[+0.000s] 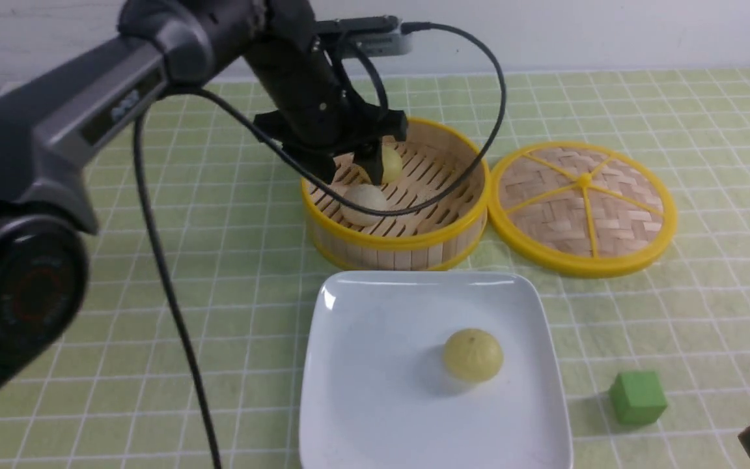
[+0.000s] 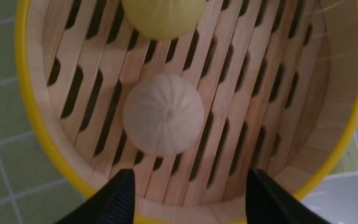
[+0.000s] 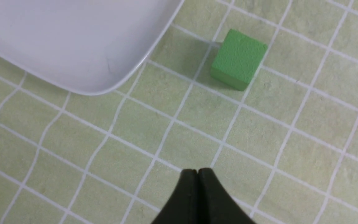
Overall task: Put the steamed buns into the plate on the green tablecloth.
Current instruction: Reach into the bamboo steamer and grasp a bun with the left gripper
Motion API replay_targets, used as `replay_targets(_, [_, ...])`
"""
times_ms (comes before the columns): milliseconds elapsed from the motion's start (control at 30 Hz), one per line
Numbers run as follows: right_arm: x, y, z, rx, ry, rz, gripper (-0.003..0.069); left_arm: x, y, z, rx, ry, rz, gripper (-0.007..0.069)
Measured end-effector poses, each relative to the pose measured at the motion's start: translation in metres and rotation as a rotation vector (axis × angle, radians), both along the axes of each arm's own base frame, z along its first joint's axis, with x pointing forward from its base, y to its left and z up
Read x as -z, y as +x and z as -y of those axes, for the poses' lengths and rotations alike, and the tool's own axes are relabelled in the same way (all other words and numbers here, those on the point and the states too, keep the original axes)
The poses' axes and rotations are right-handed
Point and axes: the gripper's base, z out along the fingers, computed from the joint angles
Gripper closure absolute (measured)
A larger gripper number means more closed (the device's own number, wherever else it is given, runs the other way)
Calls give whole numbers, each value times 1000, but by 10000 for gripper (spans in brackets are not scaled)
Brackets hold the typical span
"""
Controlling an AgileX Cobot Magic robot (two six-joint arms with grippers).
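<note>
Lettering (image 1: 125,104) on left arm (image 1: 56,124) blurred; left tool (image 2: 190,172) gapes near greyish-white bun (image 2: 163,115)

One pale yellow bun (image 1: 472,354) sits dome-up on the plate (image 1: 362,391), right of its middle and clear of the raised rim. The plate is white, glossy and square with rounded corners. It lies flat on the green tablecloth (image 1: 674,326), a light yellow-green cloth with a white grid of checks. The greyish-white bun (image 2: 163,114), round with faint pleats meeting at its top, rests upright on the slatted floor of the bamboo steamer basket (image 1: 401,244) just behind the plate. A second pale yellow bun (image 1: 390,166) lies farther back in that basket, apart from the grey one. Only part of it shows, so it is probably upright too.
</note>
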Motion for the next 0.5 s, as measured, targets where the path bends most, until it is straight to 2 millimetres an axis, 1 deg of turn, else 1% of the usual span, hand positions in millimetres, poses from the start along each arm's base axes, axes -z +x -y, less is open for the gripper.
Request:
replay_targets(100, [0,0,0,1,5,4,663,16,12,8,14,53,22,130])
replay_targets(133, [0,0,0,1,5,4,662,17,13,9,15,57,23,130])
replay_targets(167, [0,1,0,2,6,6,660,28,18,9,17,90,25,130])
replay_targets(267, [0,1,-1,2,10,6,659,51,24,10,13,129,-2,134])
replay_targets(333, [0,1,-1,3,11,8,657,63,26,11,-3,135,-29,167])
replay_targets(400, [0,1,-1,3,11,9,657,69,26,12,-18,127,-51,247])
replay_targets(467, [0,1,-1,3,11,9,655,64,24,13,-19,128,-56,389])
replay_targets(500, [0,1,-1,3,11,9,655,57,24,12,-20,128,-56,468])
